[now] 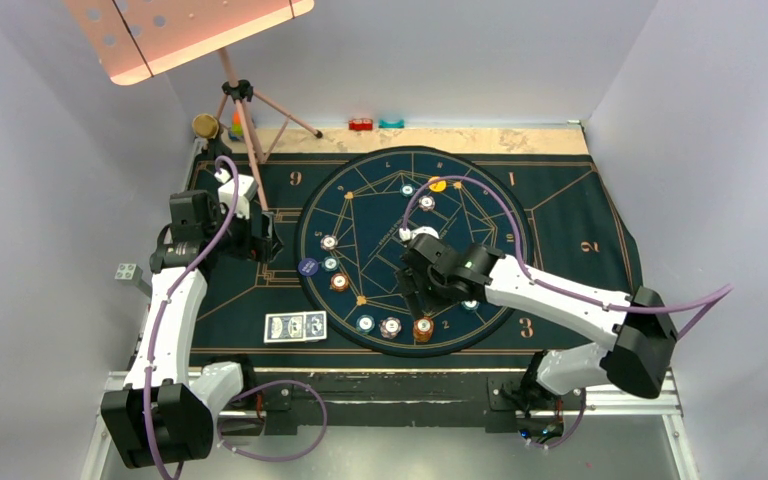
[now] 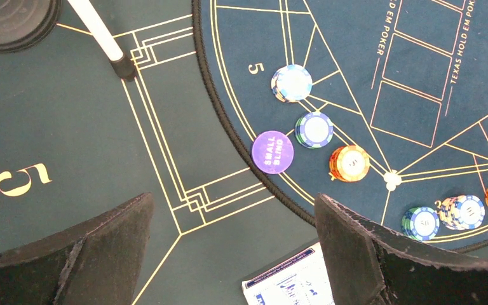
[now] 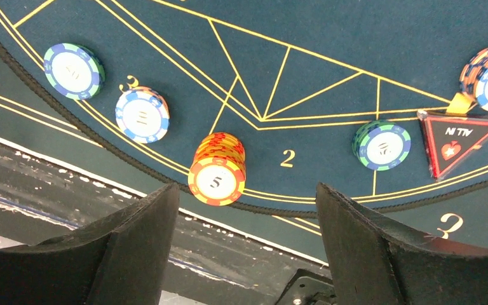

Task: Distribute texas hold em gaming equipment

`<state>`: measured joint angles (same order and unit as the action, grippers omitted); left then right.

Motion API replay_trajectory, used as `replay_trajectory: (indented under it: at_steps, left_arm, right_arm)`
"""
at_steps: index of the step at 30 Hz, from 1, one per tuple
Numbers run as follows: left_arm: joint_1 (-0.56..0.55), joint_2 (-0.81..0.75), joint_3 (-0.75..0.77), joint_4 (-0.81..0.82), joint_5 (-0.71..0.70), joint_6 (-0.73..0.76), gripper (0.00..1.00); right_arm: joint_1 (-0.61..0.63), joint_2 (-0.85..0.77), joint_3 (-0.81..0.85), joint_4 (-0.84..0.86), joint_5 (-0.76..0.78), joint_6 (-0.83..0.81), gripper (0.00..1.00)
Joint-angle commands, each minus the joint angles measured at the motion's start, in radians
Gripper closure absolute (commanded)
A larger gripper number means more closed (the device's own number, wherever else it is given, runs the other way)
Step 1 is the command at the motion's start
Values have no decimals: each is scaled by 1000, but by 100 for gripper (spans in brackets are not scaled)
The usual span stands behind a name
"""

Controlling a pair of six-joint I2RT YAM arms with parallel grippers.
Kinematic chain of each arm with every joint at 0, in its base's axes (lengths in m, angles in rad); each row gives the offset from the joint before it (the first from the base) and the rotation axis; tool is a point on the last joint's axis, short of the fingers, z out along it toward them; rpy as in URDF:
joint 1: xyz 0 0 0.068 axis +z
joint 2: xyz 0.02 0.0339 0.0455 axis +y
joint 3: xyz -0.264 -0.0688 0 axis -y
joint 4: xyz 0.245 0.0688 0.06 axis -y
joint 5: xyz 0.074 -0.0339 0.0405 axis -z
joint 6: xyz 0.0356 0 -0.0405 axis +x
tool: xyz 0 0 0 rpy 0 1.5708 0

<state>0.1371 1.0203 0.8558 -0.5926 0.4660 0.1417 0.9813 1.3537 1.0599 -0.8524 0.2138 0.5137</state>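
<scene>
- Worktop [image 1: 460,140]: carries everything listed below.
- Mat [image 1: 580,220]: dark blue with gold lines, covers most of the worktop.
- Round mat [image 1: 380,200]: lies on the centre of the mat.
- Right arm [image 1: 560,295]: runs from the near right base diagonally left over the round mat, with its wrist tipped down at the near rim by the "2". The right jaws are released and spread wide, clear of the orange stack.
- Left arm [image 1: 170,310]: stretches forward along the mat's left side, with its wrist turned right. The left jaws are released, spread wide above the mat and grasping nothing.
- Cards [image 1: 295,327]: a short face-down row on the mat, just left of the round mat's near rim.
- Orange stack [image 3: 217,171]: chips marked "5", upright on the near rim just ahead of the right jaws.
- Other stacks: three [image 2: 314,129] stand by the "5" on the left rim. Two [image 3: 142,114] stand left of the orange stack and two stand right of it.
- Red marker [image 3: 457,141]: a flat triangle beside those right-hand stacks.
- Purple disc [image 2: 272,152]: reads "SMALL BLIND" and straddles the left rim.
- Yellow disc [image 1: 438,185]: sits at the far rim.
</scene>
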Motion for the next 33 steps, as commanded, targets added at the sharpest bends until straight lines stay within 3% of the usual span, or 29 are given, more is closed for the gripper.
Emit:
replay_trajectory:
  at_steps: [1, 22, 33]
  left_arm:
    - [9, -11, 0, 21, 28, 12, 0]
    - [9, -14, 1, 20, 25, 12, 0]
    - [10, -14, 1, 19, 22, 12, 0]
  right_arm:
    - [0, -28, -32, 21, -29, 67, 18]
    - [15, 57, -138, 176, -175, 51, 18]
    - [37, 119, -162, 188, -150, 51, 31]
